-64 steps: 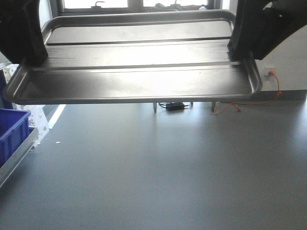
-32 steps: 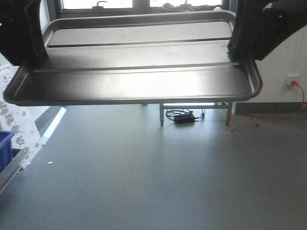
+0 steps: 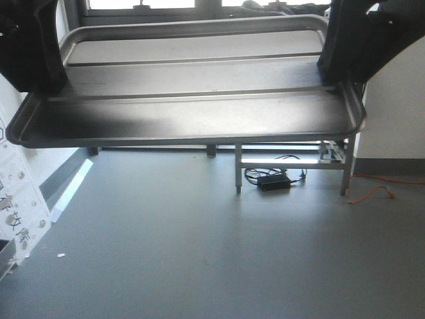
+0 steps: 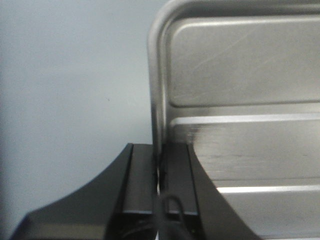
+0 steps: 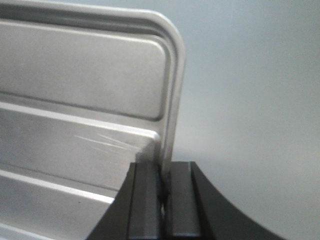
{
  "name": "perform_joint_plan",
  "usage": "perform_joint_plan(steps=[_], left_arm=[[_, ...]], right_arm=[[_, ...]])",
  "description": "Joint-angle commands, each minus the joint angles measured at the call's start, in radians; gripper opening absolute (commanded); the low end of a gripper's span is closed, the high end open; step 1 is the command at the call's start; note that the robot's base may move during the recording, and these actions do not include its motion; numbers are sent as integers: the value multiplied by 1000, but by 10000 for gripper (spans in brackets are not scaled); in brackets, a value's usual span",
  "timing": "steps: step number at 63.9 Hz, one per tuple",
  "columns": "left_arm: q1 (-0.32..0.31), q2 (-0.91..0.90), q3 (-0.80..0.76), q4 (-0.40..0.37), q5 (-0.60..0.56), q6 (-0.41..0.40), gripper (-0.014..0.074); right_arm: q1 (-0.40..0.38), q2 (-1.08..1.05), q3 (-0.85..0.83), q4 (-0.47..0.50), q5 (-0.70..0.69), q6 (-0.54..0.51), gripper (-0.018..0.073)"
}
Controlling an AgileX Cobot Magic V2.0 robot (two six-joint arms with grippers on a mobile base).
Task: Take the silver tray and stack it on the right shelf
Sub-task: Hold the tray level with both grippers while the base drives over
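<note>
While both tools (image 4: 159, 167) (image 5: 162, 176) pinch its rims, the silver tray (image 3: 199, 119) is bare.

Robot body: 2 black claws, matte finish.
Left claw (image 4: 159, 172): pair of flat black fingers (image 4: 142, 180), outer sides flaring in a curve, thin dark cable loop (image 4: 170, 196) btwn them at base. Right claw (image 5: 162, 192): same build, dk-grey finger faces, flared black flanks. Front cam: both are bulky black shapes w/ slanted edges.
</note>
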Motion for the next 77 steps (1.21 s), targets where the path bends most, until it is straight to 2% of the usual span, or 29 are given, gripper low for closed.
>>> perform_joint_plan(steps=[1,77], left_arm=[[-6,-30,-28,35,19,25,-93],[-3,-30,-28,35,19,25,-93]], right_arm=[[-5,-29,-39,-70,-44,-20,58],[-5,-29,-39,-70,-44,-20,58]])
